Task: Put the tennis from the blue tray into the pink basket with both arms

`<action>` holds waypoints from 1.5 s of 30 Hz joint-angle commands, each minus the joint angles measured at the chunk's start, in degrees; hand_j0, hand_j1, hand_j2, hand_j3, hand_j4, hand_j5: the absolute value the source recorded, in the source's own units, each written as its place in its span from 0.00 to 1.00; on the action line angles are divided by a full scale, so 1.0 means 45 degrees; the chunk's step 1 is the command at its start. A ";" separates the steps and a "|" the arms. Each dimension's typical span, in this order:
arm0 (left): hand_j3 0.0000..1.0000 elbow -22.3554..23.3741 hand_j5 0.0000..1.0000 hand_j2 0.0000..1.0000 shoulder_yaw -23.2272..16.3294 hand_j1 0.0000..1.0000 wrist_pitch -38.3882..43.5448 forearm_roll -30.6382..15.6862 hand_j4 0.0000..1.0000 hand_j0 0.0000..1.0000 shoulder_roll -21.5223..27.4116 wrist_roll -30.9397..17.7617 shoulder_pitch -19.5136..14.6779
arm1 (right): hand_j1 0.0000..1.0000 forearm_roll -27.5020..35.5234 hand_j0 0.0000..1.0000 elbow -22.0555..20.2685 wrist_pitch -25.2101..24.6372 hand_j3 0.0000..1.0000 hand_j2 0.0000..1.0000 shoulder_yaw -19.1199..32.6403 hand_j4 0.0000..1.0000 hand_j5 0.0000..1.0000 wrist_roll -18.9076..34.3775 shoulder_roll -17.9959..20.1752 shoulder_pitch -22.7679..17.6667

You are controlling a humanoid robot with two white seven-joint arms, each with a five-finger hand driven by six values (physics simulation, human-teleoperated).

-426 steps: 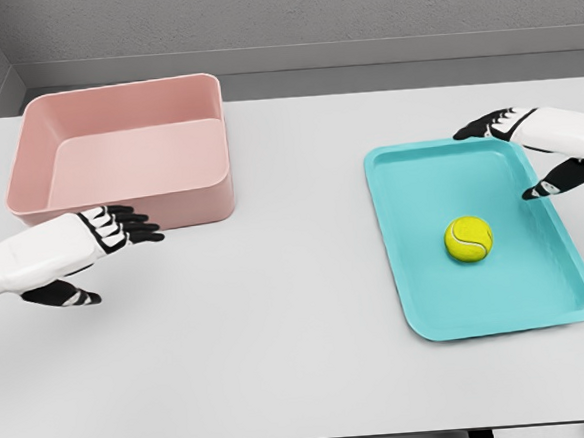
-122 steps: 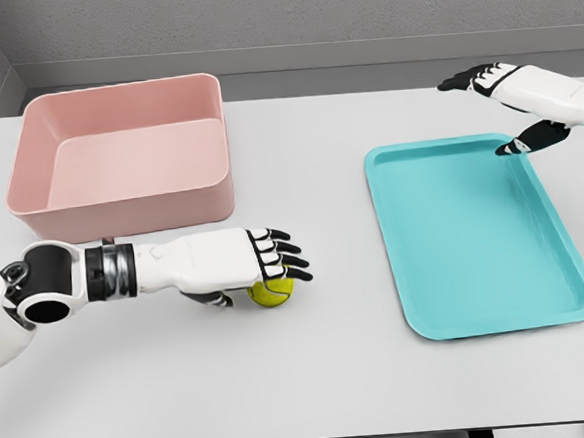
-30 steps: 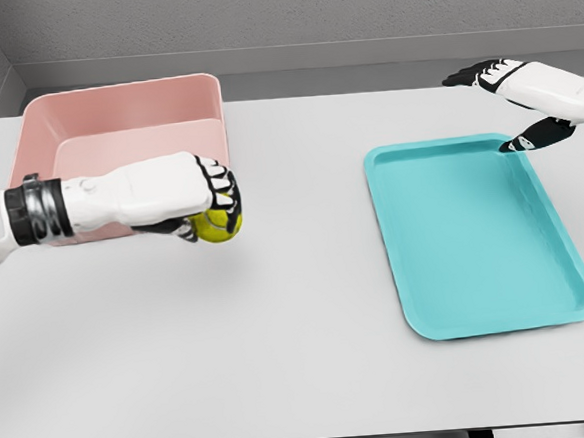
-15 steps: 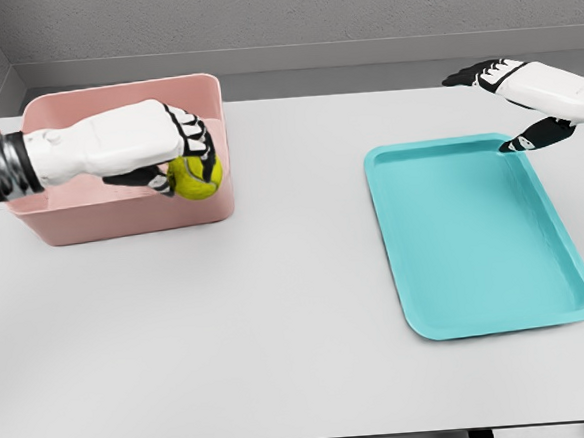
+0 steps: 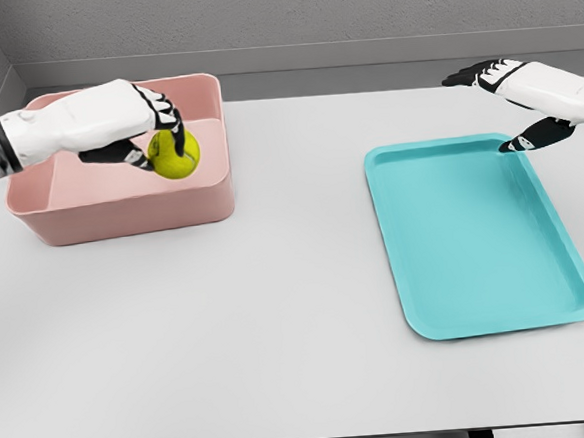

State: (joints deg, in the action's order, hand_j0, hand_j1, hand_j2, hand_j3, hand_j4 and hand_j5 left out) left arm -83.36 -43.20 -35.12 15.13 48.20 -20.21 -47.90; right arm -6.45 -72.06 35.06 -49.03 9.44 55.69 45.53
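Tennis ball (image 5: 174,155) sits clamped in the left robot hand (image 5: 125,125), held above the open top of the pink basket (image 5: 121,206), toward the basket's right side and just inside its right wall. The fingers curl over the top of the ball while its lower half shows below them. The basket stands at the far left corner of the desk (image 5: 278,310).

The blue tray (image 5: 476,266) lies toward the right edge of the desk with nothing in it. The right robot hand (image 5: 514,98) hangs over the tray's far right corner, fingers spread apart and holding nothing.

The step in hand looks like the release into the basket. To do it well, the ball should be carried a little further toward the basket's middle, since it is close to the right wall and could clip the rim or bounce out. Lowering the hand nearer the basket floor before letting go would cut the bounce. The fingers should open smoothly and all together, so the ball drops straight down rather than rolling off sideways, and the hand should lift clear without catching the wall.
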 commanded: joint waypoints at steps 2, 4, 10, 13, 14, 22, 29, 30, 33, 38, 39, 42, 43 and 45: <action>0.40 0.0595 0.40 0.40 0.0049 0.40 0.0027 -0.0081 0.40 0.40 -0.0165 0.0019 -0.0020 | 1.00 0.0086 1.00 -0.0003 -0.0012 1.00 1.00 0.0017 1.00 1.00 -0.0007 0.0007 0.0000; 0.40 0.1239 0.40 0.40 0.0108 0.40 0.0027 -0.0081 0.40 0.40 -0.0223 0.0059 -0.0313 | 1.00 0.0086 1.00 -0.0003 -0.0012 1.00 1.00 0.0017 1.00 1.00 -0.0007 0.0007 0.0000; 1.00 0.1924 1.00 1.00 0.0752 1.00 0.0027 0.0076 1.00 1.00 -0.0438 0.0019 -0.0352 | 1.00 0.0086 1.00 -0.0003 -0.0012 1.00 1.00 0.0017 1.00 1.00 -0.0007 0.0007 0.0000; 1.00 0.1026 1.00 1.00 0.1045 1.00 0.0027 -0.0003 1.00 1.00 -0.0262 0.0039 -0.0137 | 1.00 0.0086 1.00 -0.0003 -0.0012 1.00 1.00 0.0017 1.00 1.00 -0.0007 0.0007 0.0000; 1.00 0.0772 1.00 1.00 0.1045 1.00 0.0027 -0.0022 1.00 1.00 -0.0184 0.0059 0.0058 | 1.00 0.0086 1.00 -0.0003 -0.0012 1.00 1.00 0.0017 1.00 1.00 -0.0007 0.0027 0.0000; 1.00 -0.3603 1.00 1.00 0.1864 1.00 0.0027 -0.1272 1.00 1.00 0.2120 0.0137 0.2713 | 1.00 0.0086 1.00 -0.0022 -0.0012 1.00 1.00 0.0017 1.00 1.00 -0.0007 0.0124 0.0000; 1.00 -0.3955 1.00 1.00 0.3174 1.00 0.0027 -0.1292 1.00 1.00 0.2589 0.1191 0.4082 | 1.00 0.0086 1.00 -0.0101 -0.0012 1.00 1.00 0.0017 1.00 1.00 -0.0007 0.0222 0.0000; 1.00 -0.3955 1.00 1.00 0.3174 1.00 0.0027 -0.1292 1.00 1.00 0.2589 0.1191 0.4257 | 1.00 0.0086 1.00 -0.0101 -0.0012 1.00 1.00 0.0017 1.00 1.00 -0.0007 0.0222 0.0019; 1.00 -0.3955 1.00 1.00 0.3155 1.00 0.0027 -0.1292 1.00 1.00 0.2531 0.1191 0.4355 | 1.00 0.0086 1.00 -0.0101 -0.0012 1.00 1.00 0.0017 1.00 1.00 -0.0007 0.0222 0.0020; 1.00 -0.3955 1.00 1.00 0.3155 1.00 0.0027 -0.1292 1.00 1.00 0.2511 0.1191 0.4512 | 1.00 0.0086 1.00 -0.0101 -0.0012 1.00 1.00 0.0017 1.00 1.00 -0.0007 0.0222 0.0020; 1.00 -0.3955 1.00 1.00 0.3155 1.00 0.0027 -0.1292 1.00 1.00 0.2511 0.1191 0.4512 | 1.00 0.0086 1.00 -0.0101 -0.0012 1.00 1.00 0.0017 1.00 1.00 -0.0027 0.0222 0.0019; 1.00 -0.3955 1.00 1.00 0.3155 1.00 0.0027 -0.1272 1.00 1.00 0.2511 0.1191 0.4531 | 1.00 0.0086 1.00 -0.0101 -0.0012 1.00 1.00 0.0017 1.00 1.00 -0.0027 0.0242 0.0020; 1.00 -0.3955 1.00 1.00 0.3155 1.00 0.0027 -0.1272 1.00 1.00 0.2531 0.1191 0.4531 | 1.00 0.0086 1.00 -0.0101 -0.0012 1.00 1.00 0.0017 1.00 1.00 -0.0027 0.0222 0.0020; 1.00 -0.3955 1.00 1.00 0.3155 1.00 0.0027 -0.1272 1.00 1.00 0.2511 0.1191 0.4531 | 1.00 0.0086 1.00 -0.0101 -0.0012 1.00 1.00 -0.0003 1.00 1.00 -0.0085 0.0222 0.0019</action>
